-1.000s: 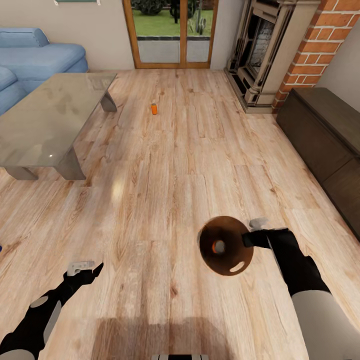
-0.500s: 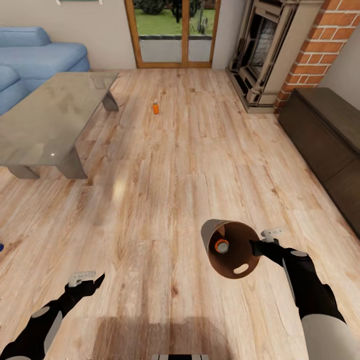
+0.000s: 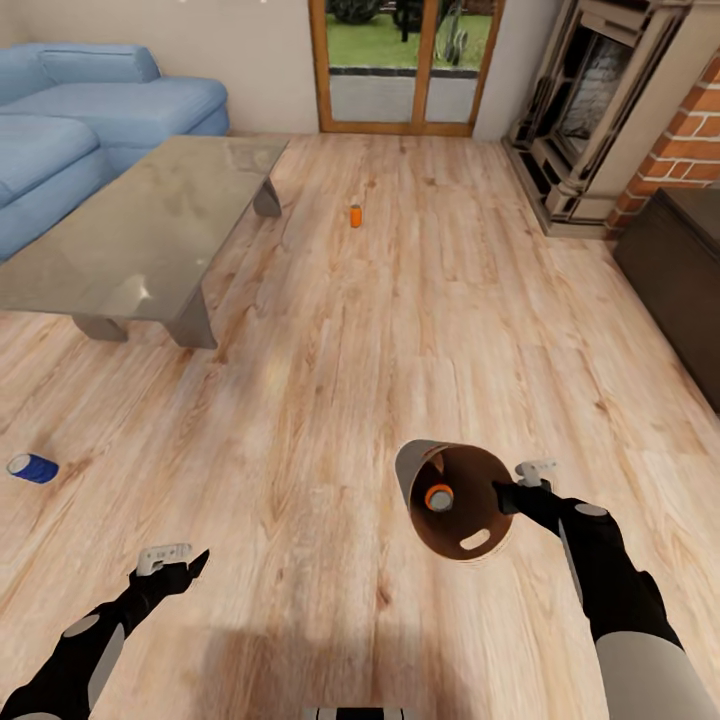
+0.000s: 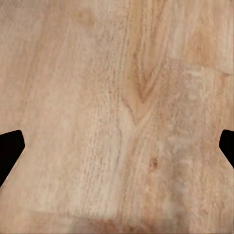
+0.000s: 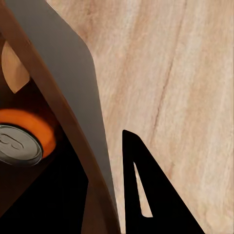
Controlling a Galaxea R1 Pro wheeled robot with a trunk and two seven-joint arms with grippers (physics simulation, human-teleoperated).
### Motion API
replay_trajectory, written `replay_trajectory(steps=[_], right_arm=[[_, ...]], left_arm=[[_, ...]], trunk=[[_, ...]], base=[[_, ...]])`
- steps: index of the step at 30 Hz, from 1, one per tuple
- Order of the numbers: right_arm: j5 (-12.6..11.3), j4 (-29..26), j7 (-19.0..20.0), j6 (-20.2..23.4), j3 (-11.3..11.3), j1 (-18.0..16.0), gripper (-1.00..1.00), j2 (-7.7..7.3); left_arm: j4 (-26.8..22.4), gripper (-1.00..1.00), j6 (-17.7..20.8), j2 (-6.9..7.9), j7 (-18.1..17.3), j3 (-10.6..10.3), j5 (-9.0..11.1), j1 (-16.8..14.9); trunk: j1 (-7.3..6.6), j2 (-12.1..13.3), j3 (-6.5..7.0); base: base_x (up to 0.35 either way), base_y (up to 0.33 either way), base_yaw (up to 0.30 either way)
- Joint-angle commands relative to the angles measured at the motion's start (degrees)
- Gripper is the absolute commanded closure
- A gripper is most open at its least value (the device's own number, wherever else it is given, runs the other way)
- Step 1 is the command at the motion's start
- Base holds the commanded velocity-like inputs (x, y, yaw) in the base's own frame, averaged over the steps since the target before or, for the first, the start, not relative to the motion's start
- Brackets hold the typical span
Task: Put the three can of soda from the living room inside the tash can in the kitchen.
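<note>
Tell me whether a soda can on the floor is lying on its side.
No. The dark blue can, on the floor near the left edge, stands upright. The orange can beyond the glass table stands upright; the other orange can sits inside the held bin.

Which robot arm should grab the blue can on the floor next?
Probably the left. The left gripper is open and empty, and the blue can stands on the floor on that side. The right gripper holds the trash can, which has an orange can inside.
</note>
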Motion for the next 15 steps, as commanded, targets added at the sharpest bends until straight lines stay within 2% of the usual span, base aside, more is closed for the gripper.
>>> replay_trajectory(steps=[1,8,11,12,14,15], right_arm=[[-0.7,0.0,0.1,0.2,0.0,0.0,1.0,0.01],[-0.5,0.0,1.0,-0.7,0.1,0.8,1.0,-0.4],[-0.4,0.0,1.8,-4.3,0.2,2.4,1.0,-0.7],[-0.4,-0.1,3.7,-7.0,0.2,3.6,1.0,-0.86],[-0.2,-0.5,9.4,-8.9,0.2,4.4,1.0,-0.96],[-0.2,-0.5,10.7,-9.1,0.2,4.5,1.0,-0.98]], left_arm=[[0.0,-1.0,0.0,-0.02,0.1,0.0,-0.1,0.0],[0.2,-1.0,-0.1,-0.05,0.2,0.0,-0.3,0.0],[0.3,-1.0,-0.1,-0.05,0.2,0.0,-0.4,0.0],[0.3,-1.0,-0.1,-0.04,0.2,0.0,-0.5,0.0],[0.3,-1.0,-0.2,-0.05,0.2,0.0,-0.5,0.0],[0.3,-1.0,-0.2,-0.03,0.2,0.0,-0.6,0.0]], trunk=[[0.0,0.0,-0.02],[0.0,0.0,-0.23],[0.0,0.0,-0.33],[0.0,0.0,-0.38],[0.0,0.0,-0.49],[0.0,0.0,-0.55]], base=[[0.219,0.169,0.226],[0.218,0.157,0.226],[0.212,0.142,0.224],[0.205,0.136,0.203],[0.199,0.133,0.189],[0.196,0.131,0.183]])
